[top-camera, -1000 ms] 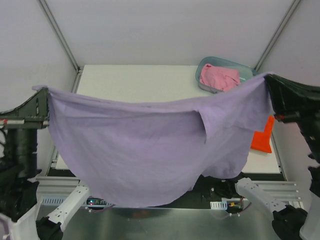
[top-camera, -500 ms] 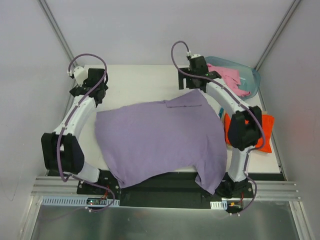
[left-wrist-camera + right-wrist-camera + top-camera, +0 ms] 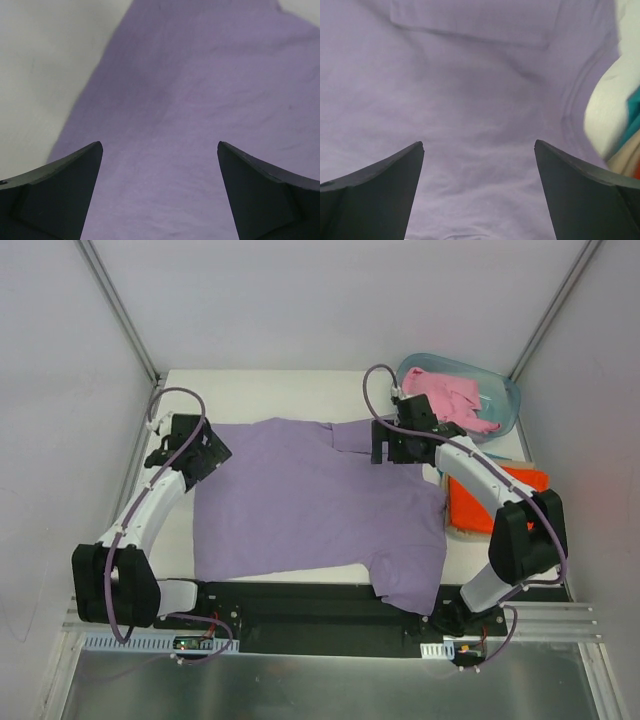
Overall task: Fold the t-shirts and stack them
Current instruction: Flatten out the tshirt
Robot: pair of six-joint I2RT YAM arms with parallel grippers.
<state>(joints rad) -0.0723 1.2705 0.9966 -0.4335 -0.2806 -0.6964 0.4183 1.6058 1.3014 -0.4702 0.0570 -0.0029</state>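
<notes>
The lavender-purple t-shirt (image 3: pixel 310 505) lies spread flat on the white table (image 3: pixel 260 395), one sleeve hanging over the near edge. My left gripper (image 3: pixel 208 454) is open at the shirt's far left corner, and its wrist view shows purple cloth (image 3: pixel 200 90) under the empty gap of the left gripper (image 3: pixel 159 145). My right gripper (image 3: pixel 388 448) is open over the collar end, with nothing held in the right gripper (image 3: pixel 478 144). The orange t-shirt (image 3: pixel 500 502) lies folded at the right. The pink t-shirt (image 3: pixel 448 395) sits in the tub. A teal strip (image 3: pixel 633 111) shows at the right edge.
The translucent blue-green tub (image 3: pixel 508 392) stands at the table's far right corner. Grey enclosure walls and slanted metal struts (image 3: pixel 120 310) close in the sides. The arm bases and a black rail (image 3: pixel 320 605) run along the near edge.
A second ago both grippers held the lavender shirt stretched up in the air. It now lies flat on the table, and both grippers have let go and stand open.
</notes>
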